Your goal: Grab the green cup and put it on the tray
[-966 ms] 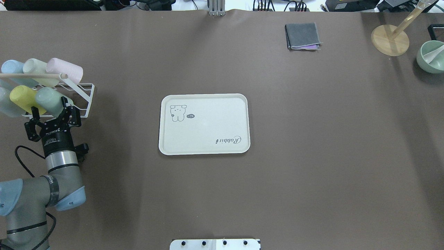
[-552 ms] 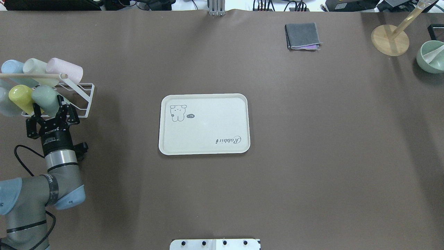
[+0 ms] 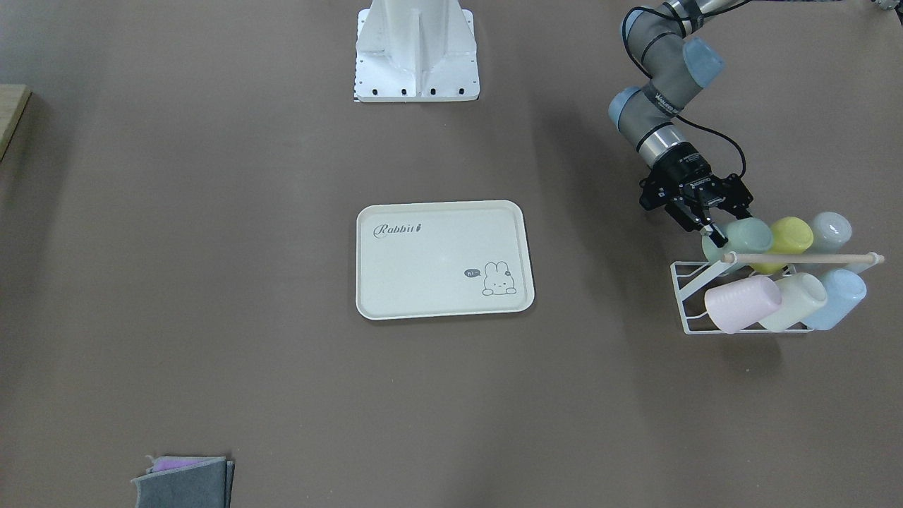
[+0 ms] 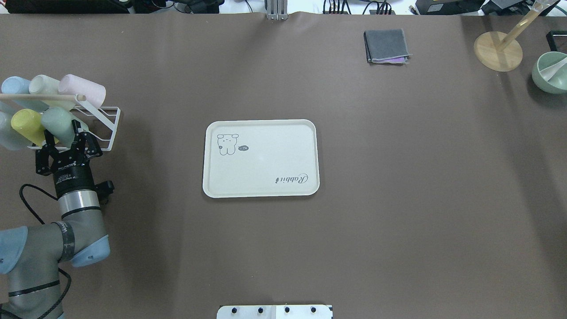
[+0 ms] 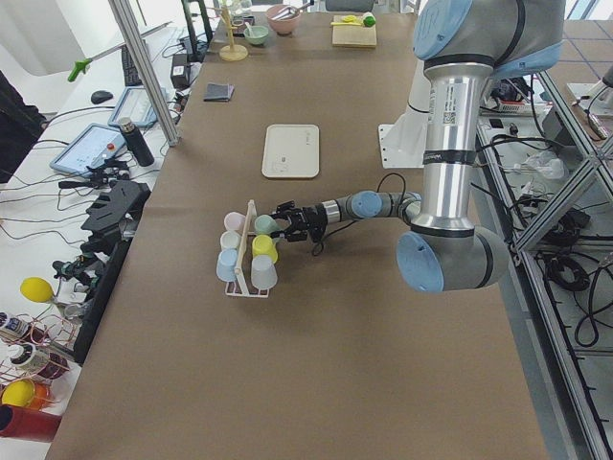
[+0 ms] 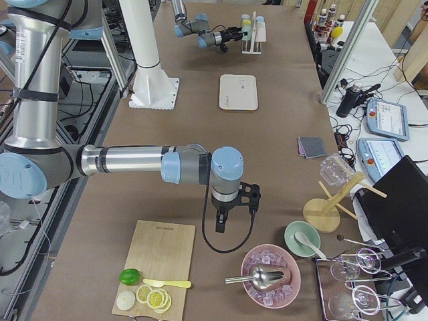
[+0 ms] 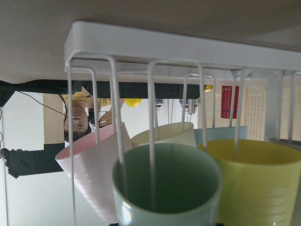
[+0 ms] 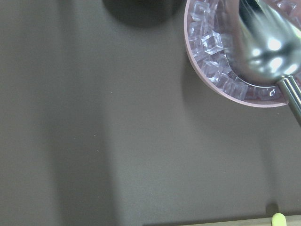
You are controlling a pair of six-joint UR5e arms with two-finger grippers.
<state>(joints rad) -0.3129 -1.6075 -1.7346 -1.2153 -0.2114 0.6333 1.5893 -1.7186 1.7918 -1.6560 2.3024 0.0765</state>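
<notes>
left claw [image 4: 63, 139] grips the open mouth of the green cup [image 4: 56, 123], lying sideways on the wire rack [image 4: 114, 128], its long axis along the claw's reach; tray [image 4: 270, 153] well apart.

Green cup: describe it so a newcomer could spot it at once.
At the left end of the table, a white wire rack holds two rows of cups. The green cup ends the row nearer the robot, on the tray side. It is pale mint, its neighbour a yellow cup.
</notes>
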